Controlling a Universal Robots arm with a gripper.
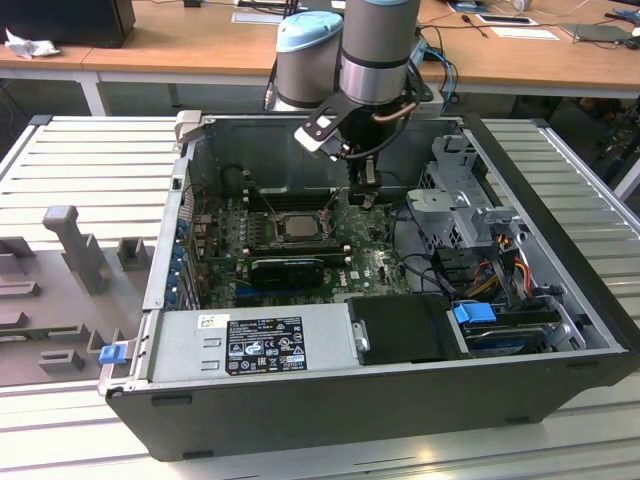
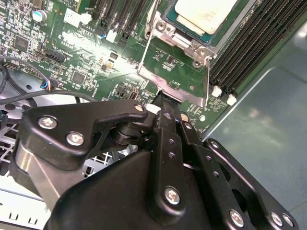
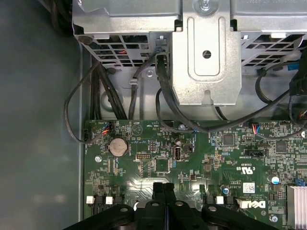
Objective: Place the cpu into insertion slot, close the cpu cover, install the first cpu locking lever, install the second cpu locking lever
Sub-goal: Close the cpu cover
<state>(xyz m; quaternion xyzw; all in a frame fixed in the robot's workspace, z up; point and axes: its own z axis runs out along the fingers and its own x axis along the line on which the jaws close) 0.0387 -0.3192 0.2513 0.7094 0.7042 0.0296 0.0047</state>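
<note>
We see the cpu (image 2: 204, 14), a flat square chip with a pale silvery-beige top, lying level in the insertion slot (image 1: 265, 228) near the middle of the motherboard (image 1: 375, 265). The cpu cover (image 2: 172, 88), a thin silver frame, stands swung open beside the slot, with green board showing through its square cut-out.

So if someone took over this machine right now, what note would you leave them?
The gripper: fingers shut, holding nothing, tip at the edge of the cpu cover in the second wrist view.
The cpu: lying in the insertion slot, metal top up.
Done: chip placed.
Left: the cover stands open, not yet down over the chip; both locking levers not yet installed, as far as I can tell.
</note>
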